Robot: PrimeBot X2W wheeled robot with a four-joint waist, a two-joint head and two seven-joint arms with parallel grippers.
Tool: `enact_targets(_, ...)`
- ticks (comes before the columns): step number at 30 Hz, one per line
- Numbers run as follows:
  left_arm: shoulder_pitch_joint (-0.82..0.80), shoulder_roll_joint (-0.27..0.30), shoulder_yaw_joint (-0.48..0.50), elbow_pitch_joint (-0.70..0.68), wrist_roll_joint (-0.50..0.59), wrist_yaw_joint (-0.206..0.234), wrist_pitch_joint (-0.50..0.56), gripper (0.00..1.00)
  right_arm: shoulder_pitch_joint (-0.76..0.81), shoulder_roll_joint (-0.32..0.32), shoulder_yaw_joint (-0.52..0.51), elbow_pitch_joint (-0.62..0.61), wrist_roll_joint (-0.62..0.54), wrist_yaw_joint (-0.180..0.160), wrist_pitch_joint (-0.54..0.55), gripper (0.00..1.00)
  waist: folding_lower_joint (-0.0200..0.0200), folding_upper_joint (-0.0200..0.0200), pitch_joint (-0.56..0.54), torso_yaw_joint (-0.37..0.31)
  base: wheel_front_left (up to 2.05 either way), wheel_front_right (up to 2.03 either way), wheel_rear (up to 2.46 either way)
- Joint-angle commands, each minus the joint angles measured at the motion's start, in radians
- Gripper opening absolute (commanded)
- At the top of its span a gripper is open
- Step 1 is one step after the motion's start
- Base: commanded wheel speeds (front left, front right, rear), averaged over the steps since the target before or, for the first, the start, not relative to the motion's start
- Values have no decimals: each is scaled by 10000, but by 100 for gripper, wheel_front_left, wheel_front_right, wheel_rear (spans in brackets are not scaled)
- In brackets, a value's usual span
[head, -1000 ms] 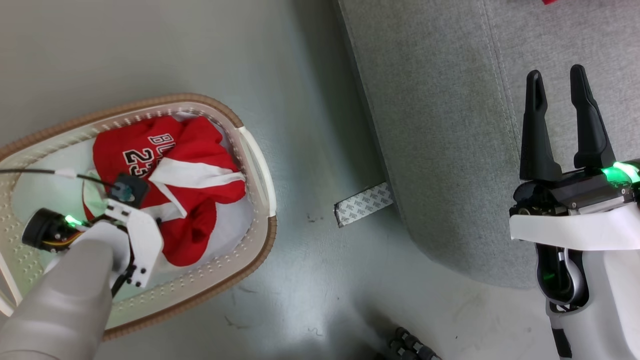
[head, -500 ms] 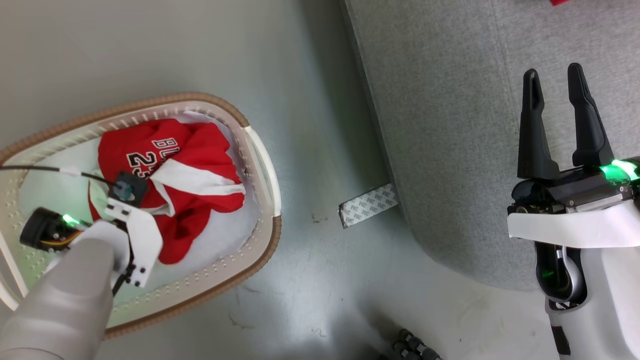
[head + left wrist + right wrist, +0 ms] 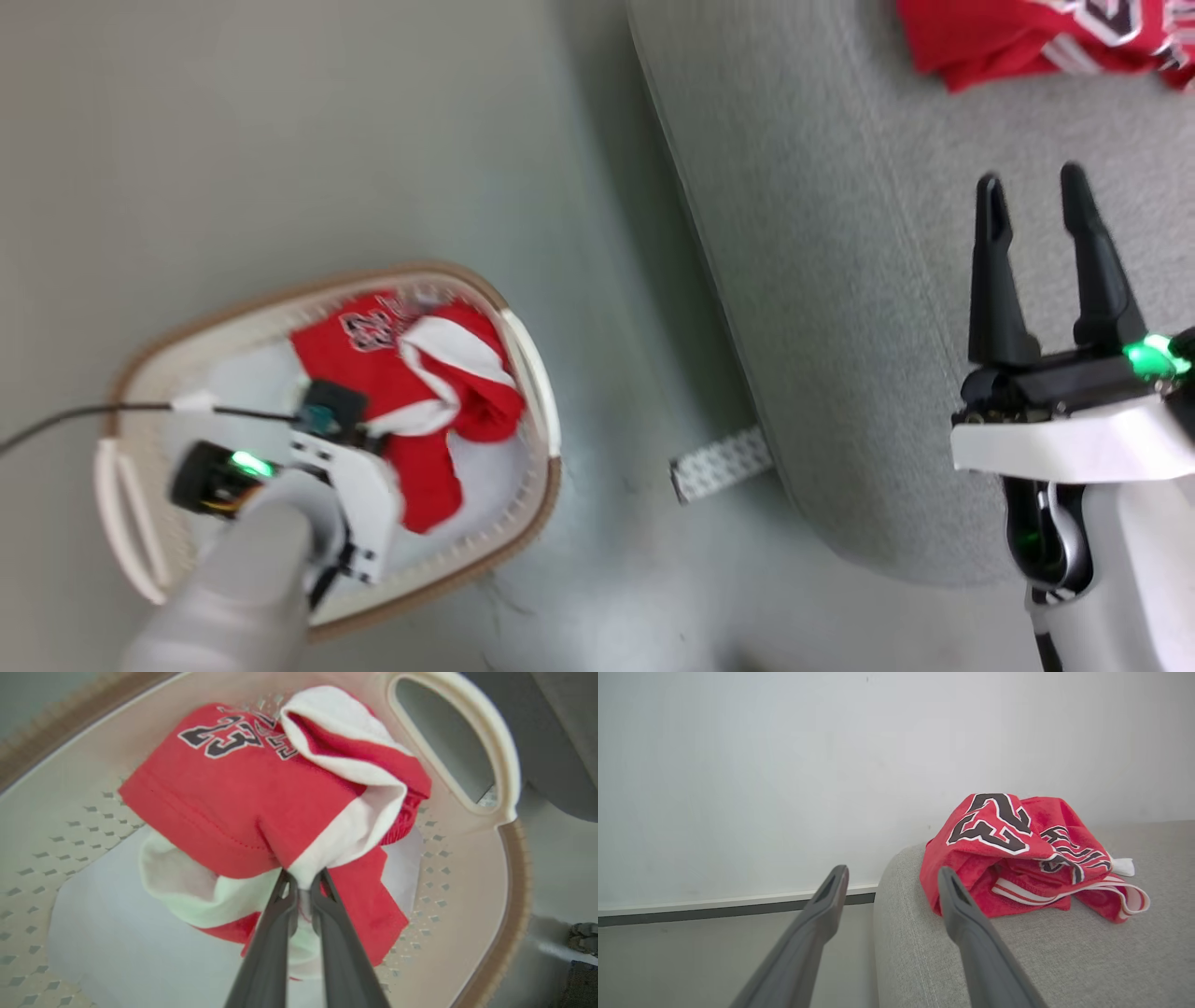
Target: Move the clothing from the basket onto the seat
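Grey floor (image 3: 327, 140) carries the basket (image 3: 546, 490), where the left pincer (image 3: 301, 879) clamps the red shorts (image 3: 224, 798); the right pincer (image 3: 1030, 182) hangs spread above the seat (image 3: 840, 327). Lifting straight up should clear the basket.

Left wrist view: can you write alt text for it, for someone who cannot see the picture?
The left end effector has its two dark fingers shut on a red-and-white fold of the red shorts, pinching it. The shorts, marked with a small black 23, lie crumpled inside the white perforated basket, whose side handle shows at upper right.
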Motion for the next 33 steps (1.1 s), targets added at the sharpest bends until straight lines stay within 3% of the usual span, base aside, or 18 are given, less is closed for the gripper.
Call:
enact_targets(1,265,-187,-18,-55,-178,17,-269,0,248,-5,-43,117,-127,-22,-32,100,0,0,-1072,555,0,0,0)
enact_targets(8,837,-776,-206,-389,-535,17,-972,0,814,-106,-49,472,-303,-22,-32,100,0,0,-2636,1128,0,0,0)
enact_targets(16,1563,-1049,71,-1289,-972,18,-1208,0,1613,-361,41,818,-126,-22,-32,100,0,0,-4338,1668,0,0,0)
enact_targets(24,2476,-804,702,-3593,-650,286,-1205,0,2572,-390,247,1163,136,-22,-32,100,0,0,-5676,2139,0,0,0)
enact_targets(33,2960,-601,1395,-5729,-514,516,-1205,0,3007,-406,940,1456,290,-22,-32,100,0,0,-6447,2428,0,0,0)
